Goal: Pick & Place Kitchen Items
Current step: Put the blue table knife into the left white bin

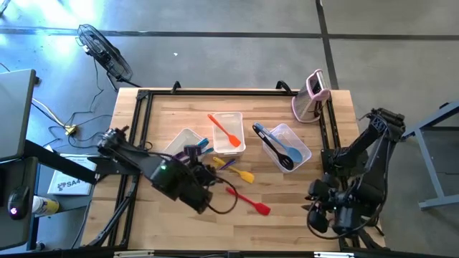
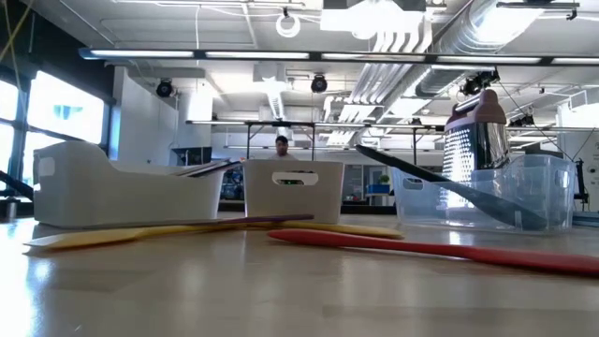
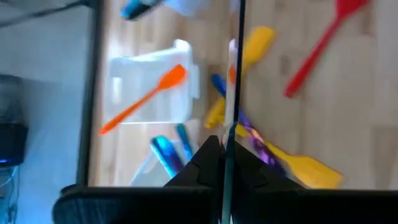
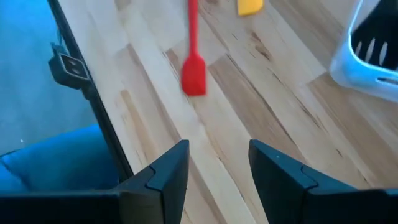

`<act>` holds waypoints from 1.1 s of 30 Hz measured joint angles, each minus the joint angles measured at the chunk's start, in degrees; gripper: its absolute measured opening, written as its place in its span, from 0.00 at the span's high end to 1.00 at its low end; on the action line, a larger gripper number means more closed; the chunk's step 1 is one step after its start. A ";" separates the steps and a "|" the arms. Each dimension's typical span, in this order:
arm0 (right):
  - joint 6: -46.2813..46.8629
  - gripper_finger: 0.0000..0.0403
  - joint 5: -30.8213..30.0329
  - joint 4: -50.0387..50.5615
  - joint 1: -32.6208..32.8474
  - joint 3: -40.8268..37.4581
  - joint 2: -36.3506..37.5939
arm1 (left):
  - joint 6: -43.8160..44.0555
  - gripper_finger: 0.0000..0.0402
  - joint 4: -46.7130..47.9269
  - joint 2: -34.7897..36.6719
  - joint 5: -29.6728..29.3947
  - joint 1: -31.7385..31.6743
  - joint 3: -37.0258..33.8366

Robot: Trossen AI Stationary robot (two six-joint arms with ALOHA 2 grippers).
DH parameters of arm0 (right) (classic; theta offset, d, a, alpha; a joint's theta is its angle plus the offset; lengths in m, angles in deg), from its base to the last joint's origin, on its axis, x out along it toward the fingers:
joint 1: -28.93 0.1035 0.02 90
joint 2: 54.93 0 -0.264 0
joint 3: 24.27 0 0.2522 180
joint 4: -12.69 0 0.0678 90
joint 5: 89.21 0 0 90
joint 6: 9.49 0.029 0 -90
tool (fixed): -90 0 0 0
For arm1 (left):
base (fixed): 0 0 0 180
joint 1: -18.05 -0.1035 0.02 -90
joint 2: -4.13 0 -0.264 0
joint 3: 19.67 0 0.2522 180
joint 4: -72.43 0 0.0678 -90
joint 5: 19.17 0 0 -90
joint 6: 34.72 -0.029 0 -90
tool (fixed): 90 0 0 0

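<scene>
The left gripper (image 3: 222, 163), jaws pressed together on a long thin utensil, hangs over the loose utensils (image 1: 228, 166) mid-table beside the left tub (image 1: 181, 140), while the right gripper (image 4: 217, 165) waits with jaws apart at the table's (image 1: 287, 208) front right corner, the red spatula (image 4: 193, 68) lying ahead of it.

Red spatula (image 1: 247, 200) flat on table; orange spatula (image 1: 224, 130) in middle tub; blue, black utensils (image 1: 280, 147) in right tub

Left hand (image 3: 222, 163) hangs fingers pressed together mid-table, right hand (image 4: 217, 167) parted at the near-right edge
</scene>
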 joint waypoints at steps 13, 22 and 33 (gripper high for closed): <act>0.00 0.60 -6.88 -1.92 5.39 0.00 -3.86 | 21.09 1.00 -6.37 27.31 -7.78 -1.35 -32.21; -0.04 0.60 -10.43 -1.98 5.29 0.00 -6.60 | 21.31 1.00 -35.68 47.81 -8.64 -1.39 -65.47; -3.47 0.60 -18.60 -2.02 3.74 0.00 -6.62 | 19.32 1.00 -53.90 56.24 -9.88 -6.19 -86.58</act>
